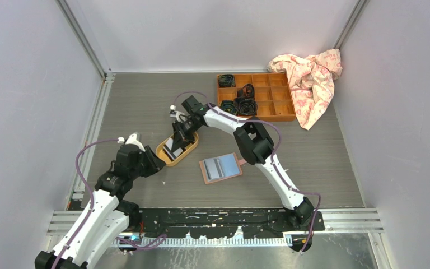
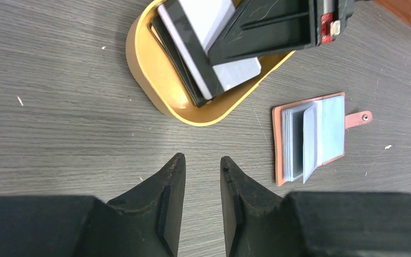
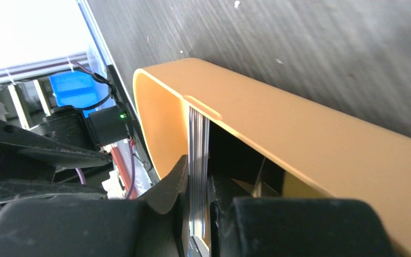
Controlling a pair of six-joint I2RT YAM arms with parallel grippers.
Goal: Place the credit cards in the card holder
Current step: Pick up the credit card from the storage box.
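The credit cards [image 2: 214, 51], white with a black stripe, lie stacked in a yellow oval tray [image 2: 155, 80]. My right gripper [image 1: 180, 134] reaches down into that tray. In the right wrist view the stack of cards [image 3: 198, 134] stands edge-on between the fingers of the right gripper [image 3: 198, 170], which press against both its sides. The card holder [image 1: 220, 167], salmon-pink with bluish pockets, lies open on the table to the right of the tray; it also shows as the card holder [image 2: 310, 136] in the left wrist view. My left gripper [image 2: 200, 160] hovers open and empty just short of the tray.
An orange-brown wooden compartment box [image 1: 257, 95] with black items stands at the back right. A pink patterned cloth [image 1: 311, 78] lies beside it. Grey walls close in the table on three sides. The yellow tray's wall [image 3: 299, 134] runs close along the right fingers.
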